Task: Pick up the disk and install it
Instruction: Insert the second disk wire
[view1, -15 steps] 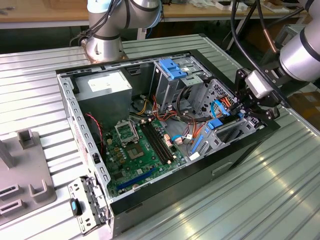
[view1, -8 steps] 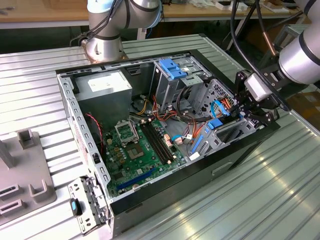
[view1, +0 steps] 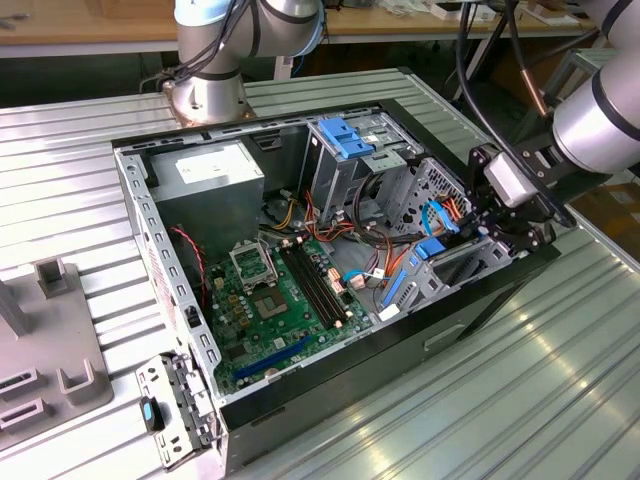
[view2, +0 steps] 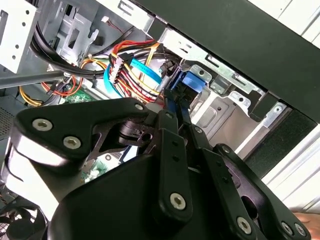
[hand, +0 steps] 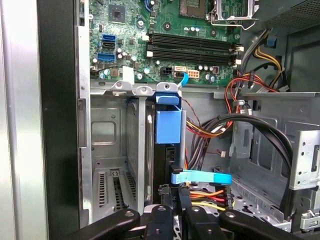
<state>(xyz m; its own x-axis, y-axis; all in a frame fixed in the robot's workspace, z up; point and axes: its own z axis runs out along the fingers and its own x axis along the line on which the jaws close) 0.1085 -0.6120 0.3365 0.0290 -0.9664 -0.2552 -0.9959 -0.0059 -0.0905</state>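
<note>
The disk stands on edge in a slot of the metal drive cage at the front end of the open computer case. It shows as a dark slab with a blue plastic rail along its edge. My gripper sits at the disk's outer end, one black finger on each side, shut on it. In the second wrist view the black fingers converge on the blue rail. In the exterior view my gripper reaches into the cage at the case's right end.
Red, yellow and black power cables and a blue flat data cable run close beside the slot. The green motherboard lies mid-case, with the power supply behind. A grey fixture stands at the exterior view's left.
</note>
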